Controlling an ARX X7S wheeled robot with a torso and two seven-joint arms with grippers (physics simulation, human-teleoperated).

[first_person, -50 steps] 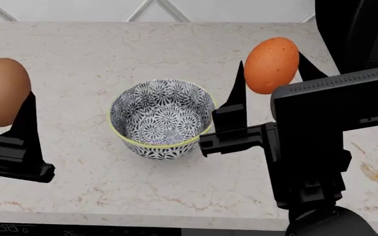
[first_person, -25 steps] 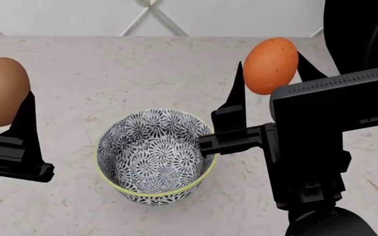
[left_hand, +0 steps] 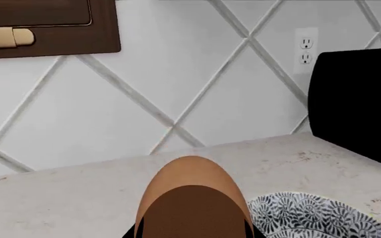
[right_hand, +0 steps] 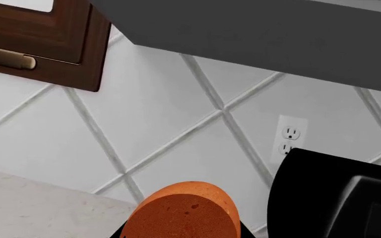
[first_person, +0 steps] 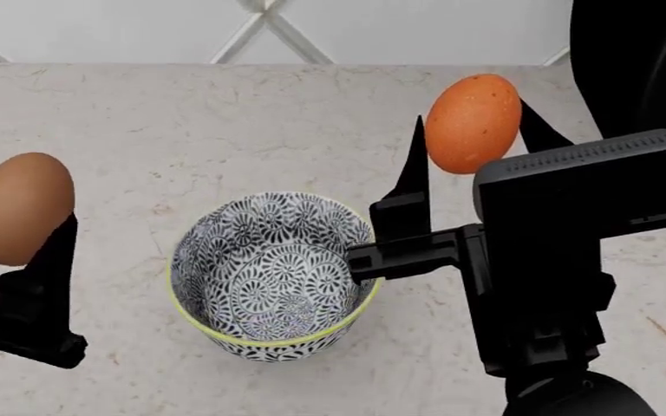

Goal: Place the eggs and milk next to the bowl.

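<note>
Lowering both eggs gently matters: the left hand (first_person: 18,227), closed on the brown egg (first_person: 21,208), sits at the frame's left, the right hand (first_person: 472,139) grips the orange egg (first_person: 473,123) upper right, flanking the bowl (first_person: 273,288) on the counter (first_person: 194,130); the milk is unseen.

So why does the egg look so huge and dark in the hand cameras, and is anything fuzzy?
Left wrist view: the brown egg sits right at the lens, its lower part shaded. Right wrist view: same for the orange egg. Head view: sharp, evenly lit, no glare on the bowl.
</note>
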